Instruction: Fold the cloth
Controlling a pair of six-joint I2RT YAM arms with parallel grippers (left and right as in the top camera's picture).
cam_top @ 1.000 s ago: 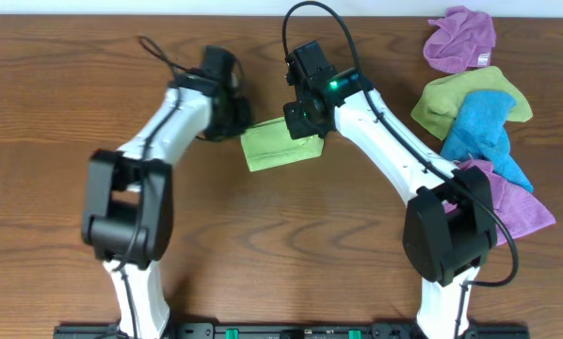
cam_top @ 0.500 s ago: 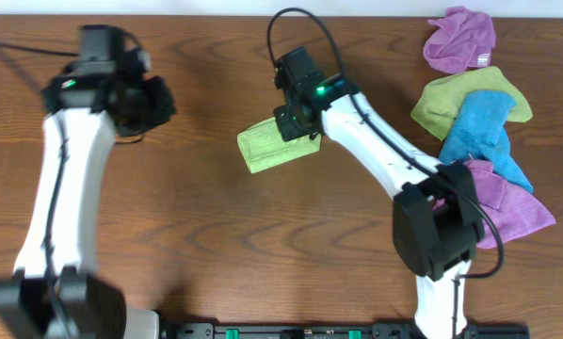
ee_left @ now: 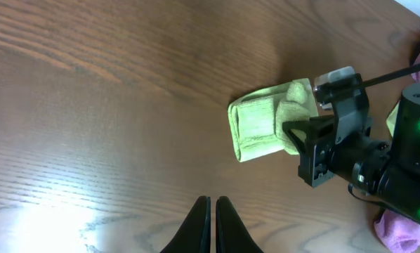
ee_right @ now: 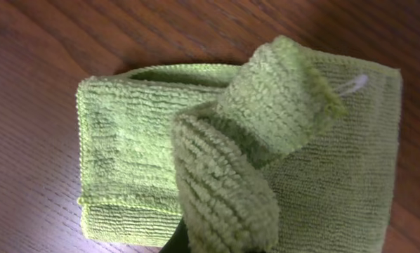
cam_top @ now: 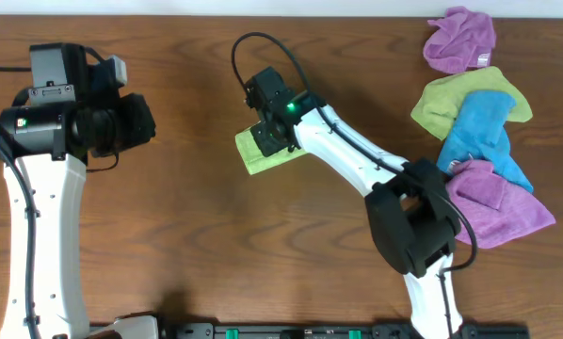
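Lime cloth (cam_top: 251, 153): lay folded mid-desk; one flap raised, probably for final fold.
Right gripper (cam_top: 270, 138): clamped on that flap.
Left gripper (ee_left: 213, 206): closed, empty, hung clear leftward.

The left arm (cam_top: 39, 226) and right arm (cam_top: 347, 158) are white with black joints and cables

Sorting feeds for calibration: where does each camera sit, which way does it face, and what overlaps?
Overhead: above the table, facing straight down; left arm, right arm, cloth, rag pile.
Left wrist: on the raised left arm, facing down; left end effector shut, right arm beyond.
Right wrist: close above the cloth; right end effector pinching a fold.
Shared: all three show the cloth.
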